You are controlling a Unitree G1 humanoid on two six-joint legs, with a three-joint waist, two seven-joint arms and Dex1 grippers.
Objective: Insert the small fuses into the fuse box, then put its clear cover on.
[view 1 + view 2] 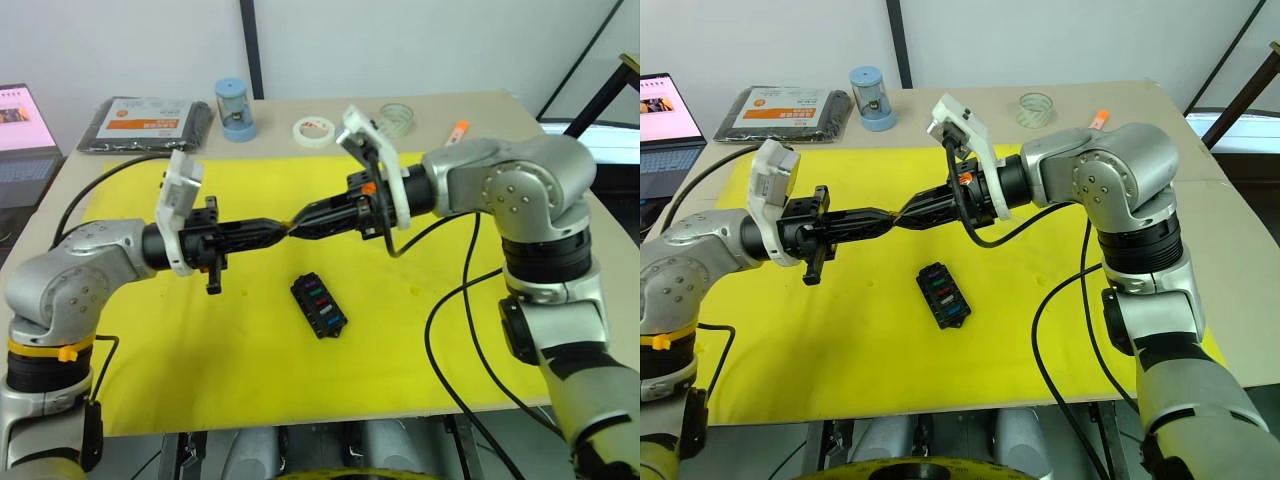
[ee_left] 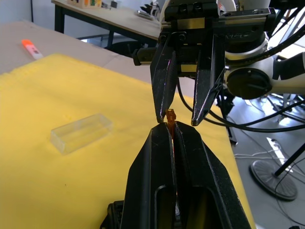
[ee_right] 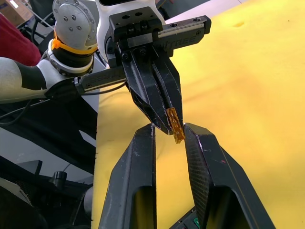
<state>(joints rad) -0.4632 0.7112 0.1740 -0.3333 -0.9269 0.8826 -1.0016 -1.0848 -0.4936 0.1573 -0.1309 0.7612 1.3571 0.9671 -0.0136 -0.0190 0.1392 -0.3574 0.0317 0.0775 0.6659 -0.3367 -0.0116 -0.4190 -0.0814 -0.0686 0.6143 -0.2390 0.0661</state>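
Nearest, low centre of the left eye view: small black plastic fuse box (image 1: 319, 306) lying on the yellow mat (image 1: 240, 370) over the surface. Coloured blade fuses already seated in its slots; red, teal and purple-ish ones can be made out, exact count cannot be told

Mid frame, above the box: the two claws meet tip to tip in the air. Left claw (image 2: 169, 132), fingers pressed together, pinches a tiny translucent amber-yellow blade fuse (image 3: 175, 125) at its tip. Right claw (image 2: 177, 120) is spread, one finger on either side of that fuse, not closed on it. Judgement: a hand-over from left to right is in progress, this fuse not yet inserted

Clear colourless plastic rectangular cover (image 2: 81, 133) lies flat on the mat in the left wrist view, well apart from the claws, untouched

Far, upper edge of the head views: black flat packet with orange label (image 1: 146, 123), blue cylinder (image 1: 235, 108), white tape roll (image 1: 313, 130), clear tape roll (image 1: 396, 117), orange marker (image 1: 458, 130)

Status (judged): most fuses in; left to do – finish transfer, seat held fuse, fit cover
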